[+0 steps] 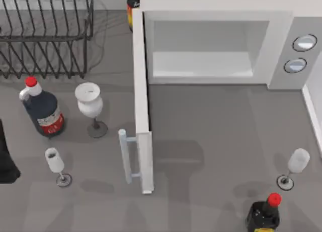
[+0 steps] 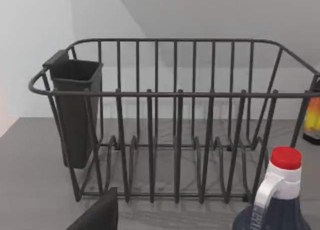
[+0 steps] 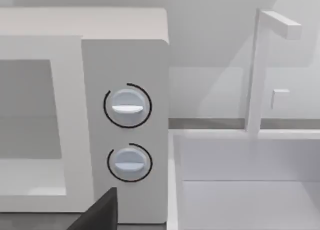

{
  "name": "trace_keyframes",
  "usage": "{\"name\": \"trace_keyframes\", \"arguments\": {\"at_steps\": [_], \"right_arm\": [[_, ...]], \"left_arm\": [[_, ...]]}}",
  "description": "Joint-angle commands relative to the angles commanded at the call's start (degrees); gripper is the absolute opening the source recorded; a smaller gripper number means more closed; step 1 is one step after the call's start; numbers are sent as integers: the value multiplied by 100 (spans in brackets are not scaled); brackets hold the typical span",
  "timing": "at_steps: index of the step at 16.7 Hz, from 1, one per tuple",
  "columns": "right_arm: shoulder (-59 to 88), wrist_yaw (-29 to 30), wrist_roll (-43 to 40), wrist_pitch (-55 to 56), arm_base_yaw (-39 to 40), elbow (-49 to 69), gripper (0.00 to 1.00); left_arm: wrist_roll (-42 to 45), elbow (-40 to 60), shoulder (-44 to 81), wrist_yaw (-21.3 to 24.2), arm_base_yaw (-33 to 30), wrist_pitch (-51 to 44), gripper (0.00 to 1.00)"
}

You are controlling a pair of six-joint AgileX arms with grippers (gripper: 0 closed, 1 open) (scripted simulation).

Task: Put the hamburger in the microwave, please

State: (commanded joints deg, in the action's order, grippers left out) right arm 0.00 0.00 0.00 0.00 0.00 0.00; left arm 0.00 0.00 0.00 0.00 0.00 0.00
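The microwave [image 1: 282, 51] is located at the back of the table, right of centre. Its side-hinged door [image 1: 142, 106] is swung wide open toward the front, so that the white cavity [image 1: 206, 53] is exposed. The bar handle [image 1: 125, 156] is carried on the door's left face, and two round knobs [image 3: 128, 106] are set on the right panel.

A dark edge of the left gripper [image 2: 100, 215] is seen facing the wire dish rack [image 2: 175, 115] at the back left; of the right gripper [image 3: 102, 210], facing the knobs. Whether either gripper is open or closed cannot be told.

A red-capped dark bottle [image 1: 43, 111] and a white goblet [image 1: 89, 103] are placed left of the door.
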Motion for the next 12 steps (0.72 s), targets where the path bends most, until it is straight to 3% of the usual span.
{"name": "trace_keyframes", "arguments": {"at_steps": [5,12], "right_arm": [[377,1,-378,-347,22,289,100],[3247,-26,-2640,-2443,167,1885,100]], "left_arm": [[0,0,0,0,0,0,100],[0,0,0,0,0,0,100]]}}
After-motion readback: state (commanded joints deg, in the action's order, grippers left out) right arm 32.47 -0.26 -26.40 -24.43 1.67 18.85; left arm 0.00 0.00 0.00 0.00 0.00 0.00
